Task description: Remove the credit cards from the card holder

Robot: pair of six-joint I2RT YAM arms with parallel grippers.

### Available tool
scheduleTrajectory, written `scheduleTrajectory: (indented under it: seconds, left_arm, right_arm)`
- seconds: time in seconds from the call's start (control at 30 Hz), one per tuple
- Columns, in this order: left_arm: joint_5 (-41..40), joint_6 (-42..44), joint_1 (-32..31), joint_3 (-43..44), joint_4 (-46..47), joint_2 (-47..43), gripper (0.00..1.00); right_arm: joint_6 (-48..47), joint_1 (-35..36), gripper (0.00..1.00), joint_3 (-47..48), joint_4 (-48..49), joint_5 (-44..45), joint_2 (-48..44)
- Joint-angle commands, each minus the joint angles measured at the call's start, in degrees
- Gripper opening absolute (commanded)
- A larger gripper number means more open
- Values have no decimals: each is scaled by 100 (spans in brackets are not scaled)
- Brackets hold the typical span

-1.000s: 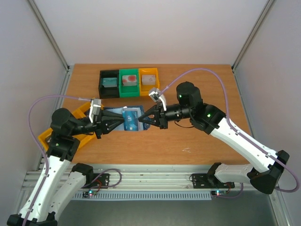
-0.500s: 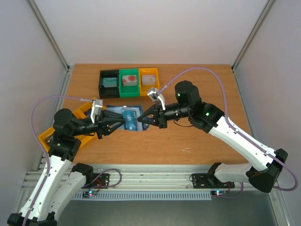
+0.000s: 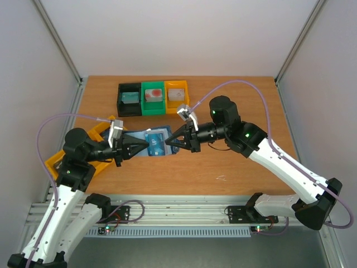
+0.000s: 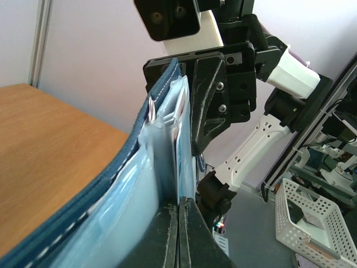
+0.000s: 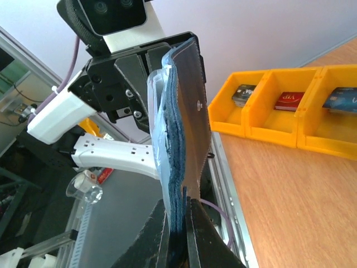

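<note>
The slate blue-grey card holder (image 3: 146, 135) is held open between my two grippers above the table's middle. A blue-faced credit card (image 3: 157, 143) shows in its inner pocket. My left gripper (image 3: 146, 146) is shut on a thin pale inner pocket page (image 4: 181, 167); I cannot tell whether a card is in the pinch. The stitched cover (image 4: 111, 178) curves off to the left in the left wrist view. My right gripper (image 3: 169, 143) is shut on the holder's opposite edge, with the cover (image 5: 187, 128) and pale pages (image 5: 162, 128) standing up from its fingers (image 5: 150, 240).
Black (image 3: 129, 99), green (image 3: 153, 98) and yellow (image 3: 177, 96) bins stand at the back, each with a card inside. A yellow bin row (image 3: 75, 156) lies under my left arm; in the right wrist view its compartments (image 5: 290, 106) hold cards.
Both grippers and the holder between them have shifted very slightly to the right. My left gripper has closed shut; my right grip is unchanged.
</note>
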Motion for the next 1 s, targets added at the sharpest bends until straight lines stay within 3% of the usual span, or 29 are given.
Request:
scheduleTrajectory:
  seconds: [0.0, 0.23, 0.33, 0.4, 0.53, 0.67, 0.77, 0.97]
  left_arm:
    - [90, 488, 64, 215, -622, -138, 0]
    - [23, 554, 138, 255, -652, -106, 0]
    - [-219, 863, 156, 376, -1239, -121, 0]
    - [-633, 1425, 169, 580, -2082, -126, 0]
    - [-2018, 4021, 191, 1294, -4103, 100, 0]
    - [-3596, 5731, 198, 2140, -5530, 725, 0]
    - [-4619, 6614, 208, 2707, -6450, 1472, 0]
    - [-5931, 7287, 339, 3872, -7700, 3202, 0]
  right_arm:
    - [-204, -328, 1, -49, -166, -16, -474]
    - [-380, -533, 1, -129, -677, 153, -747]
    - [-451, -655, 1, -215, -819, 296, -897]
    - [-448, -853, 1, -328, -907, 377, -993]
    - [-539, -1100, 1, -330, -1315, 568, -1085]
    - [-649, -1119, 1, -335, -1522, 673, -1195]
    - [-710, -1117, 1, -336, -1558, 636, -1216]
    - [-937, -1122, 1, -362, -1631, 541, -1272]
